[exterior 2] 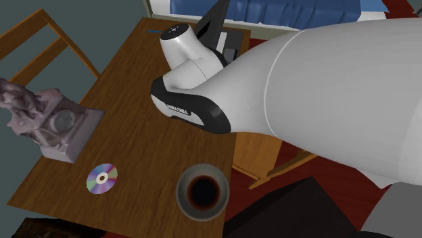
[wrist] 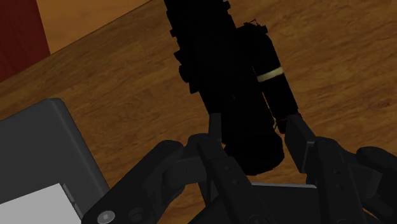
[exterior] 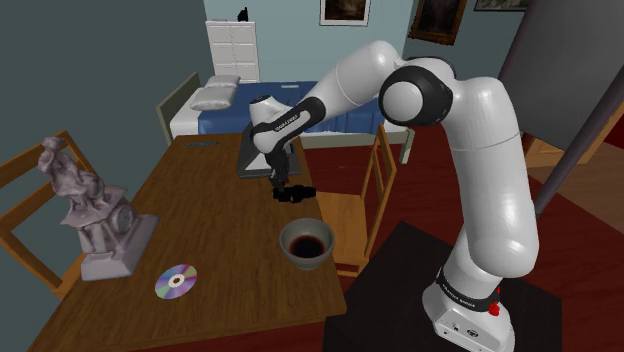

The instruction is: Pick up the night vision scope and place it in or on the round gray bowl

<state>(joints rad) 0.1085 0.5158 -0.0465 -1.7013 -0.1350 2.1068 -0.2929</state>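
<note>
Claw (wrist: 254, 125) round scope (wrist: 222, 70), wood table (exterior: 200, 225), bed (exterior: 215, 121) beyond

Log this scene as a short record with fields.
scope: black, its end between the jaws
gripper: jaws clasp the scope
bowl: grey, round, upright, holding something dark, between scope and stand
table: wooden
also on table: statue, disc, flat grey object beside the scope

In the second exterior view the arm (exterior 2: 324, 88) is covering much of the bench (exterior 2: 128, 122), while in the wrist view the scope (wrist: 222, 76) is running past the edge.
</note>
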